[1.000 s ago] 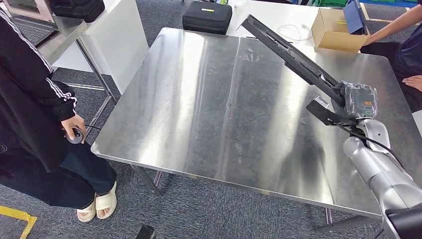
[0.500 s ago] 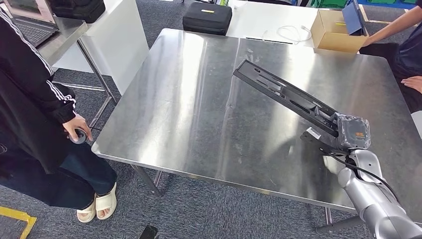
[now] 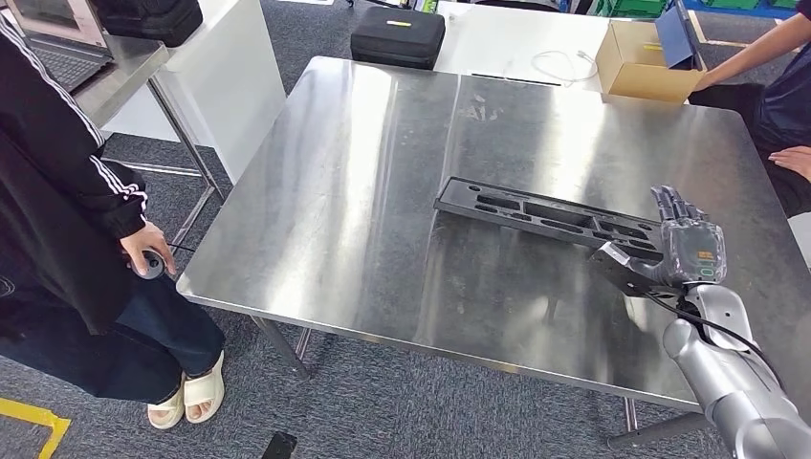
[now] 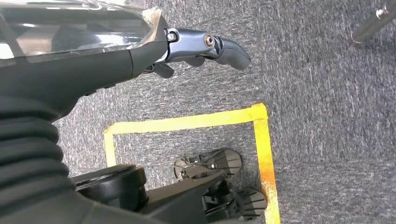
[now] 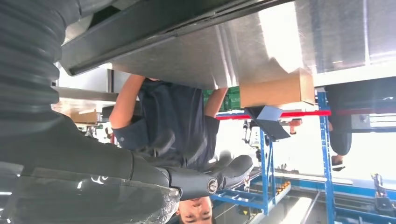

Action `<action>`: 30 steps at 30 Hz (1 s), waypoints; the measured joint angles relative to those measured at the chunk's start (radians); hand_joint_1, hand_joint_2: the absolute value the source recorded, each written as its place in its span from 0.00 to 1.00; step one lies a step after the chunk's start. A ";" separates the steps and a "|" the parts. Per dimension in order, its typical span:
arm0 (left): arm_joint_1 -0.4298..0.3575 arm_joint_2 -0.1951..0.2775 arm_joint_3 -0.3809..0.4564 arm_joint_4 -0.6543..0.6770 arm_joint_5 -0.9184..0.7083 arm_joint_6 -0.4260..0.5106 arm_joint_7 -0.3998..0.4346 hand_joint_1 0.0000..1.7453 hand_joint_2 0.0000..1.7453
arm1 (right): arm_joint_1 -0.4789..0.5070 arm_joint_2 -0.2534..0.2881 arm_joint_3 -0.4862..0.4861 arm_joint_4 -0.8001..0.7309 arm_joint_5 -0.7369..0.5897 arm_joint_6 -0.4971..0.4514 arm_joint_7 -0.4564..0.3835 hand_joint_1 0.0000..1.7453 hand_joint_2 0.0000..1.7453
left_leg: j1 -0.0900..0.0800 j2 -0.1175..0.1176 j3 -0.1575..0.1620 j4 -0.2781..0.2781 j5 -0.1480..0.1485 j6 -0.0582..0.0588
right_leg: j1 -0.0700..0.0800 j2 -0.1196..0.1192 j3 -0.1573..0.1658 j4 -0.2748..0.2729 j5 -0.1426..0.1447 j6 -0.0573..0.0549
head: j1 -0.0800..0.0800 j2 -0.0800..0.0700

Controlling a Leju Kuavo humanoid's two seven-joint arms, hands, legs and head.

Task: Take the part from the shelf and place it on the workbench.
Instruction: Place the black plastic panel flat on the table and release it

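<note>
Part flat on surface, long axis running away from right hand; fingers spread, you cannot tell if near end held. Left hand hangs empty.

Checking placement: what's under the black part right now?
The steel workbench: the black part lies flat along it. The end by the right hand is hidden, so contact there is unclear.

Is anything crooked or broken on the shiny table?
Nothing looks broken. The long black part lies flat on the steel workbench, slanted to its edges, one end under the open right robot hand.
</note>
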 joint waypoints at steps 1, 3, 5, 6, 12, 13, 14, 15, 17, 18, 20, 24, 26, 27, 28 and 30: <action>0.000 0.000 0.000 0.000 -0.004 -0.004 0.000 0.00 0.00 | 0.000 -0.001 0.000 -0.002 -0.004 0.001 -0.003 0.00 1.00 | 0.000 0.000 0.000 0.000 0.000 0.000 | 0.000 0.000 0.000 0.000 0.000 0.000 | 0.000 0.000; 0.000 0.000 -0.001 0.000 -0.011 -0.012 0.002 0.00 0.00 | -0.001 -0.002 0.001 -0.005 -0.010 0.006 -0.005 0.00 1.00 | 0.000 0.000 0.001 0.000 0.000 0.000 | 0.000 0.000 0.001 0.000 0.000 0.000 | 0.000 0.000; 0.000 -0.001 -0.001 0.000 -0.016 -0.020 0.004 0.00 0.00 | -0.001 0.000 0.002 -0.012 -0.009 0.017 0.000 0.00 1.00 | 0.000 0.000 0.001 0.000 0.000 0.000 | 0.000 0.000 0.001 0.000 0.000 0.000 | 0.000 0.000; 0.000 -0.001 -0.002 0.000 -0.018 -0.023 0.006 0.00 0.00 | -0.001 0.002 0.003 -0.020 -0.006 0.031 0.007 0.00 1.00 | 0.000 0.000 0.001 0.000 0.000 0.000 | 0.000 0.000 0.002 0.000 0.000 0.000 | 0.000 0.000; 0.000 -0.001 -0.006 0.000 -0.026 -0.035 0.017 0.00 0.00 | 0.004 0.003 0.010 -0.101 0.003 0.156 0.050 0.00 1.00 | 0.000 0.000 0.002 0.000 0.000 0.000 | 0.000 0.001 0.002 0.000 0.000 0.000 | 0.000 0.000; 0.000 -0.001 -0.006 0.000 -0.026 -0.036 0.017 0.00 0.00 | 0.005 0.003 0.010 -0.111 0.003 0.160 0.051 0.00 1.00 | 0.000 0.000 0.002 0.000 0.000 0.000 | 0.000 0.001 0.002 0.000 0.000 0.000 | 0.000 0.000; 0.000 -0.001 -0.006 0.000 -0.026 -0.036 0.017 0.00 0.00 | 0.005 0.002 0.010 -0.120 0.002 0.167 0.051 0.00 1.00 | 0.000 0.000 0.002 0.000 0.000 0.000 | 0.000 0.001 0.002 0.000 0.000 0.000 | 0.000 0.000; 0.000 -0.001 -0.006 0.000 -0.027 -0.037 0.017 0.00 0.00 | 0.005 0.001 0.010 -0.126 0.000 0.181 0.050 0.00 1.00 | 0.000 0.000 0.002 0.000 0.000 0.000 | 0.000 0.001 0.002 0.000 0.000 0.000 | 0.000 0.000; 0.000 0.000 -0.007 0.000 -0.031 -0.041 0.020 0.00 0.00 | -0.001 -0.005 0.017 -0.137 -0.006 0.277 0.037 0.00 1.00 | 0.000 0.000 0.002 0.000 0.000 0.000 | 0.000 0.001 0.002 0.000 0.000 0.000 | 0.000 0.000; -0.001 0.001 -0.008 0.000 -0.035 -0.046 0.023 0.00 0.00 | -0.011 -0.014 0.027 -0.143 -0.007 0.369 0.025 0.00 1.00 | 0.000 0.000 0.002 0.000 0.000 0.000 | 0.000 0.001 0.003 0.000 0.000 0.000 | 0.000 0.000; -0.002 0.005 -0.011 0.000 -0.045 -0.058 0.031 0.00 0.00 | -0.051 -0.048 0.070 -0.162 -0.007 0.612 -0.014 0.00 1.00 | -0.001 0.000 0.002 0.000 0.000 0.000 | -0.002 0.001 0.002 0.000 0.000 0.000 | 0.000 0.000; -0.012 0.017 -0.015 0.000 -0.059 -0.075 0.047 0.00 0.00 | -0.200 -0.127 0.199 -0.217 -0.022 0.986 -0.076 0.00 1.00 | -0.002 0.000 0.003 0.000 0.000 0.000 | -0.003 0.001 0.003 0.000 0.000 0.000 | 0.000 0.000; -0.016 0.021 -0.015 0.000 -0.064 -0.077 0.054 0.00 0.00 | -0.278 -0.153 0.264 -0.247 -0.055 1.079 -0.068 0.00 1.00 | -0.002 0.000 0.004 0.000 0.000 0.000 | -0.003 0.001 0.004 0.000 0.000 0.000 | 0.000 0.000; -0.018 0.022 -0.015 0.000 -0.067 -0.077 0.057 0.00 0.00 | -0.314 -0.164 0.299 -0.263 -0.075 1.119 -0.058 0.00 1.00 | -0.002 0.000 0.005 0.000 0.000 0.000 | -0.003 0.001 0.004 0.000 0.000 0.000 | 0.000 0.000; -0.019 0.022 -0.015 0.000 -0.071 -0.076 0.059 0.00 0.00 | -0.346 -0.174 0.332 -0.277 -0.096 1.151 -0.045 0.00 1.00 | -0.002 0.000 0.005 0.000 0.000 0.000 | -0.002 0.001 0.004 0.000 0.000 0.000 | 0.000 0.000; -0.020 0.023 -0.015 0.000 -0.076 -0.074 0.062 0.00 0.00 | -0.405 -0.195 0.399 -0.304 -0.146 1.208 -0.016 0.00 1.00 | -0.002 0.000 0.005 0.000 0.000 0.000 | -0.002 0.001 0.004 0.000 0.000 0.000 | 0.000 0.000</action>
